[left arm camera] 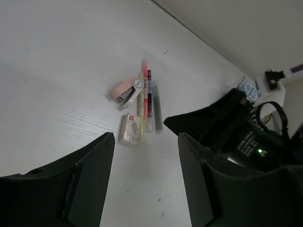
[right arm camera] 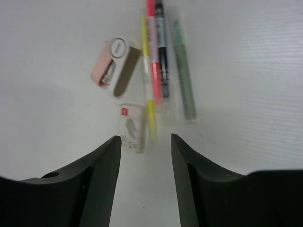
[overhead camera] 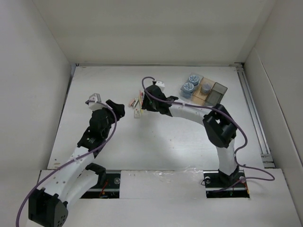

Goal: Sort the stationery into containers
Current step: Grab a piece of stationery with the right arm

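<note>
Desk (overhead camera: pixel 165 142): a white surface, walled at the far edge and both sides, with the two arms bolted at its near edge.
Left end effector (overhead camera: pixel 119 109): held left of the desk's middle and pointed at the loose stationery. Its fingers (left arm camera: pixel 90 179) are seen parted, with only bare desk between them; nothing is gripped.
Pale pink stapler (right arm camera: pixel 116 66): laid tilted on the desk near its middle, somewhat closer to the far edge, at the left of the loose group.
Small clear box (right arm camera: pixel 131 127): laid just beside the stapler, on the side nearest the right fingers.
Yellow stick (right arm camera: pixel 147 71): laid along the right side of the stapler and the box, touching or nearly touching both.
Pink stick (right arm camera: pixel 154 61): laid against the yellow stick, parallel to it.
Black pen (right arm camera: pixel 162 52): laid right beside the pink stick.
Grey-green stick (right arm camera: pixel 184 75): laid at the right of the group, slightly apart from the pen.
Right end effector (right arm camera: pixel 144 139): poised just over the near end of the group, fingers apart and empty, with the box and the yellow stick seen just beyond the gap.
Tray (overhead camera: pixel 218 91): set near the far right corner of the desk, well apart from the loose group.
Discs (overhead camera: pixel 193 78): three are seen in the tray, two in pale blue compartments and one in a tan-orange compartment.
</note>
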Motion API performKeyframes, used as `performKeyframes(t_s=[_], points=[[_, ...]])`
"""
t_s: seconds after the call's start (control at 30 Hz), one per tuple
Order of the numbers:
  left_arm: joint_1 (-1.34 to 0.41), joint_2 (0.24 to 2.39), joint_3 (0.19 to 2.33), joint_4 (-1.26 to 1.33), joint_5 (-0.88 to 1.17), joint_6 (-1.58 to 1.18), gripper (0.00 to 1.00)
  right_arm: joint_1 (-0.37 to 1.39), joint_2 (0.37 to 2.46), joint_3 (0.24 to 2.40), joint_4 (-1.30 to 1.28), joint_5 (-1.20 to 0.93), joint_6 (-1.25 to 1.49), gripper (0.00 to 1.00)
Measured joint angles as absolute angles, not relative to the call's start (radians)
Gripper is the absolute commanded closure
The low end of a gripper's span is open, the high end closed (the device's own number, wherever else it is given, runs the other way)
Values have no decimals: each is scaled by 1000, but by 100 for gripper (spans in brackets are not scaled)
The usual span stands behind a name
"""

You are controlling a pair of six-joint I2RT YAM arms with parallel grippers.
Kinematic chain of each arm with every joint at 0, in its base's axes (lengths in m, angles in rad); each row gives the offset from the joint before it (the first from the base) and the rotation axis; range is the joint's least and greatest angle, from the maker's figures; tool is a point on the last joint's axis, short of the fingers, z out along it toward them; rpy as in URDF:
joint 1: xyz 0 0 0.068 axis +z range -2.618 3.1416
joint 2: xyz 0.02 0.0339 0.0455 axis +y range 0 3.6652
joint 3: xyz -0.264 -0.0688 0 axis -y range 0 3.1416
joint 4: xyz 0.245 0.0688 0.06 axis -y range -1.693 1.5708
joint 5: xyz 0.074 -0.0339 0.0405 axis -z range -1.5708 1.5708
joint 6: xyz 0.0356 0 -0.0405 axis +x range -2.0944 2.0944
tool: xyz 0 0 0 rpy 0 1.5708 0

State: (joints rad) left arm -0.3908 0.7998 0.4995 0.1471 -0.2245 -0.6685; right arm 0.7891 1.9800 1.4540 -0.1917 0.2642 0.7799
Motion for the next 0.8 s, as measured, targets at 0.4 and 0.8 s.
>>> performKeyframes(t_s=[0.4,0.8], points=[[-391,695,495,133,-273,-686,45,823,2316,1957,-323,300,779,38],[-391,672,484,122,-270,-689,45,833,2469,2146,-465,322,798,36]])
